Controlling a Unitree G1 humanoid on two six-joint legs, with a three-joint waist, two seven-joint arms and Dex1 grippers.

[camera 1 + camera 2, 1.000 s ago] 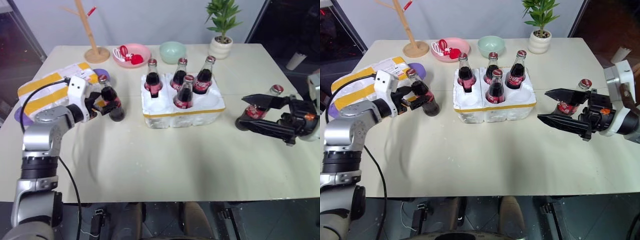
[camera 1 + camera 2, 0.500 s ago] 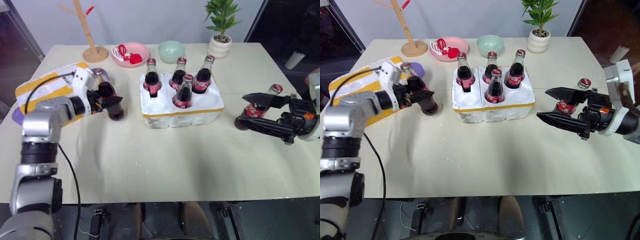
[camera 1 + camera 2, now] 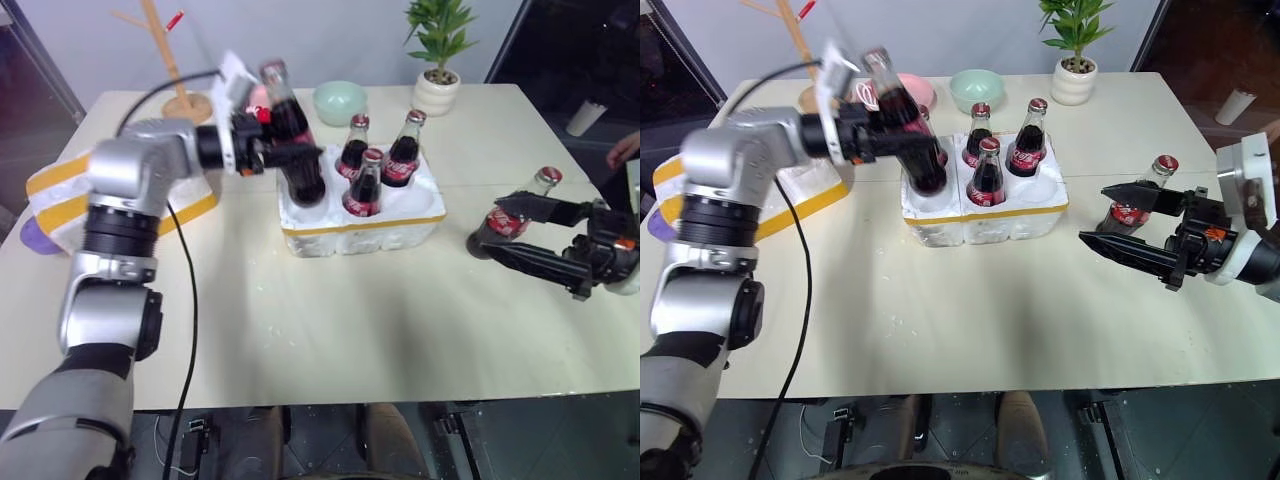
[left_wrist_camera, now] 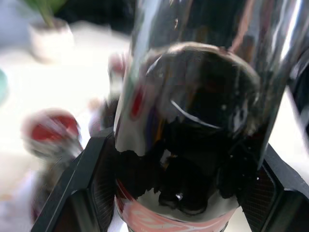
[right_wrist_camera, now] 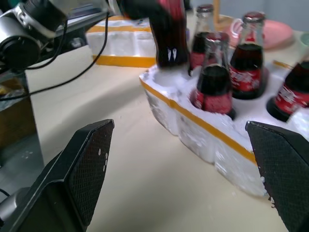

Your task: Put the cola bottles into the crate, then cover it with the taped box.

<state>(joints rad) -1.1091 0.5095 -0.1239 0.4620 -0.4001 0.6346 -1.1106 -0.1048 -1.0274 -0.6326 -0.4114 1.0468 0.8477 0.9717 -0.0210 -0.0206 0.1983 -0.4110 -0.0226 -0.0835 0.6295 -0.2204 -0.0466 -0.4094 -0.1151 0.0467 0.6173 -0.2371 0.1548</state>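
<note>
Left eye view: the left fingers [image 3: 262,150] are clamped on a cola bottle [image 3: 290,140], tilted above the crate [image 3: 362,222]. Four more bottles stand in the crate beyond the held one. The right fingers [image 3: 500,228] are spread wide, with a sixth bottle [image 3: 525,208] on the desk [image 3: 330,320] between them. The taped box [image 3: 70,195] lies behind the left arm.

Left wrist view: dark glass sits wedged between both pads.

Right wrist view: the crate lies ahead of the parted fingers.
</note>
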